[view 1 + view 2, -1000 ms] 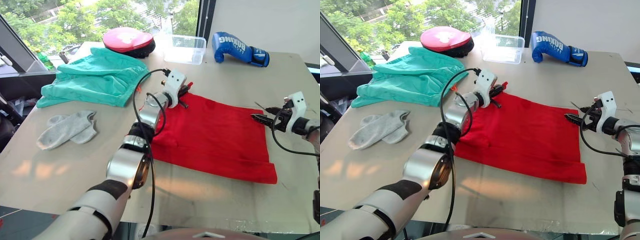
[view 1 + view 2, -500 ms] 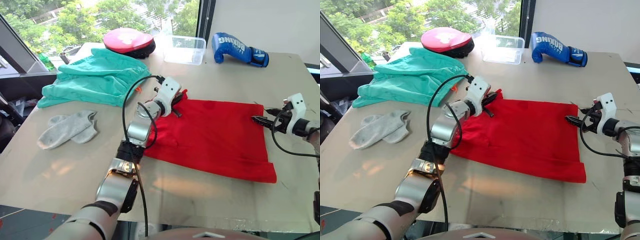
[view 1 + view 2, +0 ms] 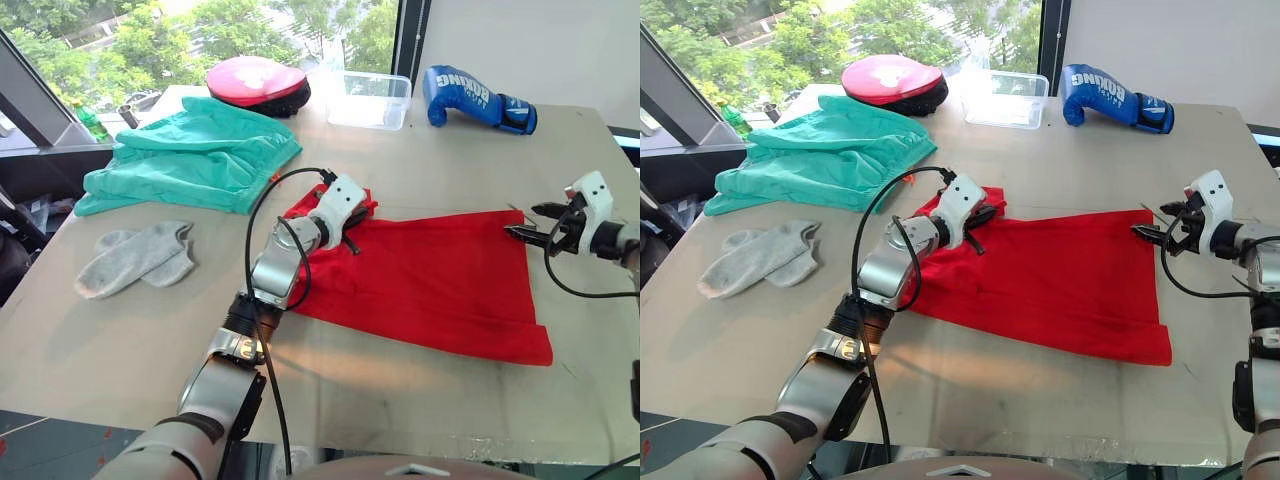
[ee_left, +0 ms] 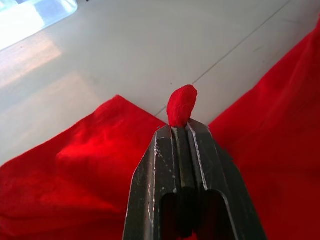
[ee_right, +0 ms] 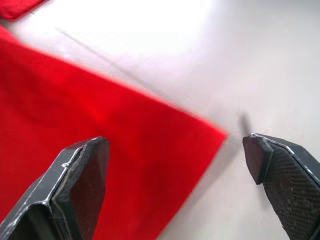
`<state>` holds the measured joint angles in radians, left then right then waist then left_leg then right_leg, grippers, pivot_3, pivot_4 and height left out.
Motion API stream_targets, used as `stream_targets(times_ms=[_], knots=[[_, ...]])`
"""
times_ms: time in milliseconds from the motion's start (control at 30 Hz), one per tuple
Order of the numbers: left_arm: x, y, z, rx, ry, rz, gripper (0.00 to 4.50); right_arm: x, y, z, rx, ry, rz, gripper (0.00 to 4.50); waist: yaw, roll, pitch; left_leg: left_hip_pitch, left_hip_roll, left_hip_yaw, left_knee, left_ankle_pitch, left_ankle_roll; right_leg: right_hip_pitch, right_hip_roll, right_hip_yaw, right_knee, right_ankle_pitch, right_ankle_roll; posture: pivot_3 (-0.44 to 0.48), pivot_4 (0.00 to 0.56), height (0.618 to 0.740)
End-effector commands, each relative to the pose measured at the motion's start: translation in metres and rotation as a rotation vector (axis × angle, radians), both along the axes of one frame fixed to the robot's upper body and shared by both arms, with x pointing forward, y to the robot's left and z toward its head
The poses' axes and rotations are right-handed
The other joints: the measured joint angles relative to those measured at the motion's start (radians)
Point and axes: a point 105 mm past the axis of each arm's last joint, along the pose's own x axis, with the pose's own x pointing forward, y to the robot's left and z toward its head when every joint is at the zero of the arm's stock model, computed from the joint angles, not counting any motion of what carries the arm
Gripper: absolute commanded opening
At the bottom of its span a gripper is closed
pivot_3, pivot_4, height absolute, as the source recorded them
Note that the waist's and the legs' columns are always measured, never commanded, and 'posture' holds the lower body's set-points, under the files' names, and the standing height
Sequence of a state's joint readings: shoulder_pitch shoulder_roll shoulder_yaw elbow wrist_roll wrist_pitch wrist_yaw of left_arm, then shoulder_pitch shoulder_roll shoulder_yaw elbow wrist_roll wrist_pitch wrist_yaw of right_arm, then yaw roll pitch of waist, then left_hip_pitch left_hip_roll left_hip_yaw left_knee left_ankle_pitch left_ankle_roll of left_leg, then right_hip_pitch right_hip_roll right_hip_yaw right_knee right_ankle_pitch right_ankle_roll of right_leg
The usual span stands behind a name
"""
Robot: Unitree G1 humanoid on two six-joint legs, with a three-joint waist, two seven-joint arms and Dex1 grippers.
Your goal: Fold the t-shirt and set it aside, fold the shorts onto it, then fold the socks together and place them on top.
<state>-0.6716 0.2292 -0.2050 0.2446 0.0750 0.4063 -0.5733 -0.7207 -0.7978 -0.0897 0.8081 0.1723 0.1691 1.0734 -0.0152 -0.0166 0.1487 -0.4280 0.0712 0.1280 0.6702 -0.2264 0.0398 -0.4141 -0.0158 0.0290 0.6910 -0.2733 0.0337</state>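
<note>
Desk (image 3: 420, 400): pale, flat top, carrying all items listed.

T-shirt (image 3: 440, 285): bright red, spread flat across the middle and right of the desk. Its far-left corner is lifted and bunched, and its far-right corner lies flat.

Left hand (image 3: 348, 222): at the far-left corner of the t-shirt, fingers pressed together and clamped on a small pinch of red cloth; in the left wrist view a nub of fabric (image 4: 181, 105) pokes out past the fingertips.

Right hand (image 3: 528, 222): at the far-right corner of the t-shirt, just above the desk. Fingers (image 5: 82, 175) stand apart with nothing between them; in the right wrist view the corner of the shirt lies in the gap, untouched.

Shorts (image 3: 195, 155): teal-green, loosely heaped at the far left of the desk, an orange drawstring end (image 3: 275, 178) showing at the near-right edge. Apart from the t-shirt.

Socks (image 3: 135, 258): light grey pair, overlapping, on the left of the desk, nearer than the shorts.

Round pad (image 3: 255, 82): red-pink with a dark rim, far edge, beyond the shorts.

Clear plastic tub (image 3: 368, 98): far edge, just right of the pad.

Boxing glove (image 3: 478, 98): blue, far right of the desk.
</note>
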Motion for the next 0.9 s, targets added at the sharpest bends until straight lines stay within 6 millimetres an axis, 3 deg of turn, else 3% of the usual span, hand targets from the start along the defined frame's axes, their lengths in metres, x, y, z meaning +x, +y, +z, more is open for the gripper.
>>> stream_targets(times_ms=[33, 300, 900], knots=[[-0.002, -0.006, 0.015, -0.012, -0.057, -0.030, 0.09, 0.008, 0.001, 0.013, -0.062, -0.043, 0.034, 4.50, 0.000, 0.000, 0.000, 0.000, 0.000, 0.000, 0.000, 0.000, 0.000, 0.000, 0.000, 0.000, 0.000, 0.000, 0.000, 0.000, 0.150, 0.735], [-0.003, -0.009, 0.013, -0.010, -0.057, -0.035, 0.09, 0.015, 0.008, 0.006, -0.194, 0.053, 0.118, 4.50, 0.000, 0.000, 0.000, 0.000, 0.000, 0.000, 0.000, 0.000, 0.000, 0.000, 0.000, 0.000, 0.000, 0.000, 0.000, 0.000, 0.150, 0.735], [-0.003, -0.009, 0.012, -0.015, -0.063, -0.025, 0.09, 0.022, 0.013, 0.010, -0.067, 0.163, 0.057, 4.50, 0.001, 0.001, 0.000, 0.000, 0.001, 0.001, 0.000, 0.000, 0.000, 0.000, -0.001, 0.000, 0.000, 0.000, 0.000, 0.000, 0.150, 0.735]])
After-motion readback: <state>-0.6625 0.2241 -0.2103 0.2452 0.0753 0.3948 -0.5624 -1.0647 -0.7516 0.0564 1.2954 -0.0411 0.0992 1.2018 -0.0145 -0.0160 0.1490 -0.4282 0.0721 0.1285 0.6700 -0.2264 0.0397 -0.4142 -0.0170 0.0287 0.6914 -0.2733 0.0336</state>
